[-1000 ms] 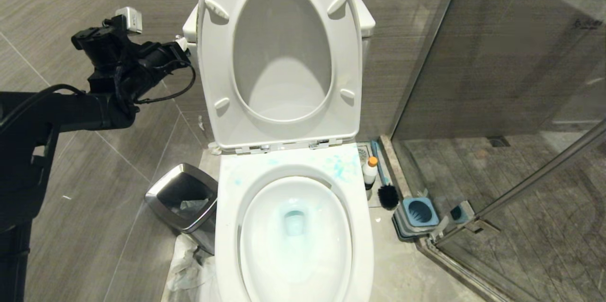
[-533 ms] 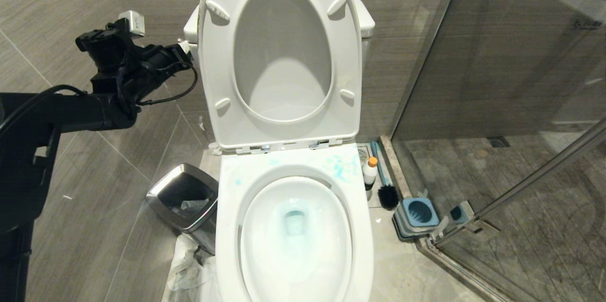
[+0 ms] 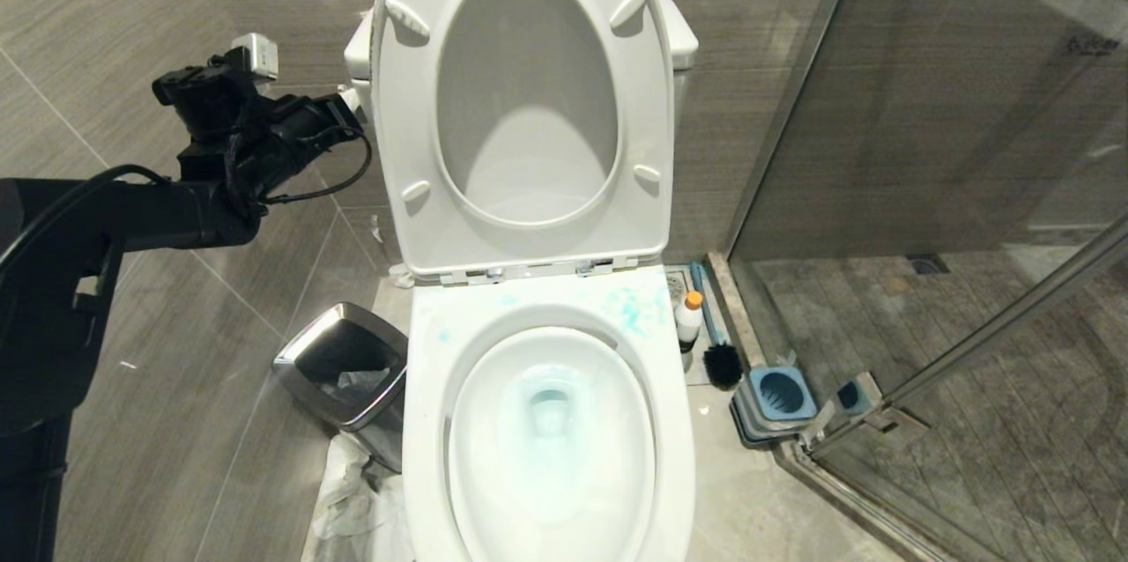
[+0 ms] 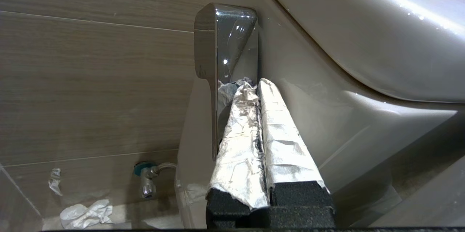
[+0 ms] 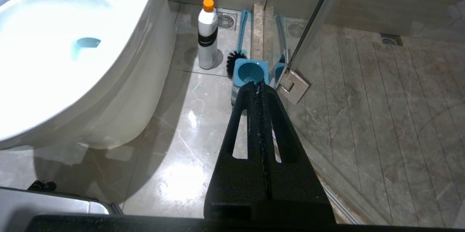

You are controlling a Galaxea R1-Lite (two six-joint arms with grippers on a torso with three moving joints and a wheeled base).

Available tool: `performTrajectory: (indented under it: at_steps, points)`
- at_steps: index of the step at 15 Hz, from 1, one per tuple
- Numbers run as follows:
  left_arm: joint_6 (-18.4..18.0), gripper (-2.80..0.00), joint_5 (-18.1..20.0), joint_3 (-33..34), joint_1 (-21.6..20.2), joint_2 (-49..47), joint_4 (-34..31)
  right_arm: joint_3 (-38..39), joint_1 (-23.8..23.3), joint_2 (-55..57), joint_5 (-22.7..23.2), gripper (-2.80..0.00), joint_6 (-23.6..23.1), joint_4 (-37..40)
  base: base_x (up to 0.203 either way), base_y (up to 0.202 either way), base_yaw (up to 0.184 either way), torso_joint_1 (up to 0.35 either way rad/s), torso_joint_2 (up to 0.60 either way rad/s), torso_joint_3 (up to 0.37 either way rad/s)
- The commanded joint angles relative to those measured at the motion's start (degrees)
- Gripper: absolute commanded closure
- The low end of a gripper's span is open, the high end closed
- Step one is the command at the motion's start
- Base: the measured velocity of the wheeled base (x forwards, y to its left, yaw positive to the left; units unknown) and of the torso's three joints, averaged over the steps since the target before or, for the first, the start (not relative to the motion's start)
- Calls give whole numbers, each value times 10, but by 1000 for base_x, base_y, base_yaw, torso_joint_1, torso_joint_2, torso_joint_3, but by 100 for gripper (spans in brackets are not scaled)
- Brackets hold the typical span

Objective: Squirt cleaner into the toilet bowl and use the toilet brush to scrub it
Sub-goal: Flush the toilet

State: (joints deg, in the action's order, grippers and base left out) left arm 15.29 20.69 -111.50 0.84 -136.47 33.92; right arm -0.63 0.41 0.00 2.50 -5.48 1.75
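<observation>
The toilet bowl (image 3: 425, 421) stands open, seat and lid raised, with teal-tinted water inside and blue-teal spots on its back rim. The cleaner (image 3: 689, 320) stands capped on the floor to the right of the toilet, also in the right wrist view (image 5: 207, 35). Beside it lies the toilet brush (image 3: 722, 363), bristle head (image 5: 233, 63) on the floor. My left gripper (image 3: 348, 99) is shut and empty at the tank's left side. Its white-wrapped fingertips (image 4: 267, 86) lie against the chrome flush lever (image 4: 225, 43). My right gripper (image 5: 258, 86) is shut and empty, well above the floor.
The blue-grey brush holder (image 3: 780, 399) sits at the shower's corner, by the glass door (image 3: 925, 148) and its hinge (image 5: 292, 84). A steel-rimmed waste bin (image 3: 304, 351) stands left of the bowl, with crumpled white paper (image 3: 352, 500) on the floor beside it.
My left arm has shifted slightly right and down, closer to the tank's side. The teal tint in the bowl's water has spread a little wider.
</observation>
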Motion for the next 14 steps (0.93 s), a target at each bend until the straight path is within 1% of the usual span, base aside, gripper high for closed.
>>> performTrajectory:
  at_steps: [1, 14]
  points:
    - [1, 0, 0, 0, -1, -6, 4, -1, 0, 1, 0, 0, -1, 0, 0, 0, 0, 0, 0, 0]
    - [-3, 0, 1, -2, -1, 48, 6, 0, 0, 1, 0, 0, -1, 0, 0, 0, 0, 0, 0, 0]
